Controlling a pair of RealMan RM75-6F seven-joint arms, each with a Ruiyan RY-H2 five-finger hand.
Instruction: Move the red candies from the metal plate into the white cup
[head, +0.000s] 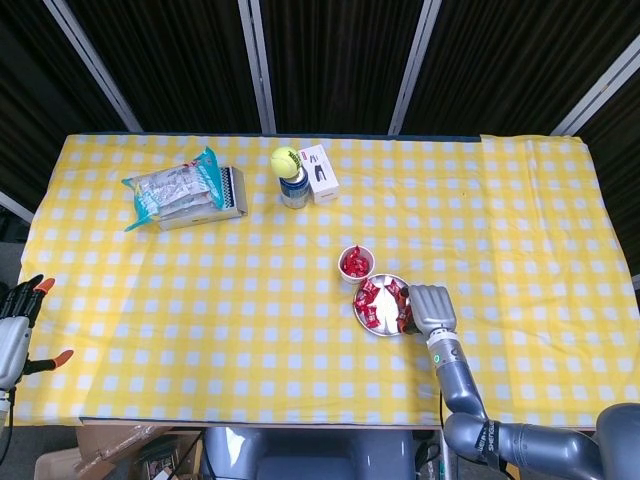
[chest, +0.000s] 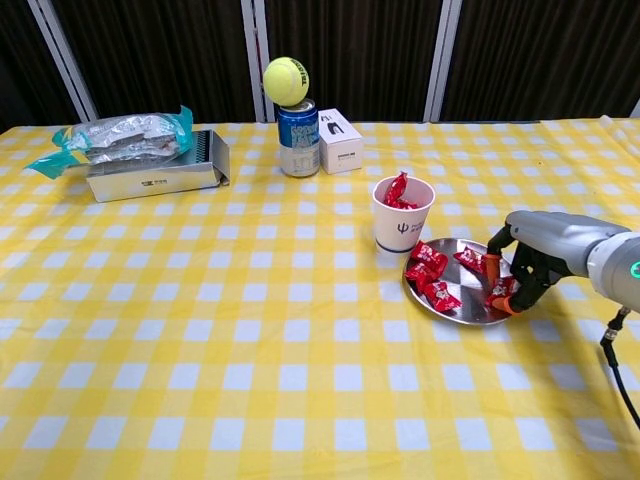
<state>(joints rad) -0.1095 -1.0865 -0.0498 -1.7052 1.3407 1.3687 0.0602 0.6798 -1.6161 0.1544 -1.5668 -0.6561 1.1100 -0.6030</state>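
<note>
The white cup stands mid-table with red candies showing over its rim; it also shows in the head view. Just right of it lies the metal plate, and several red candies are on its left half. My right hand reaches down over the plate's right rim. Its orange-tipped fingers pinch a red candy low on the plate. From above, the right hand covers the plate's right edge. My left hand hangs off the table's left edge, fingers apart and holding nothing.
At the back stands a blue can with a tennis ball on top, and a small white box beside it. Back left, a foil snack bag lies on a metal tin. A yellow checked cloth covers the table.
</note>
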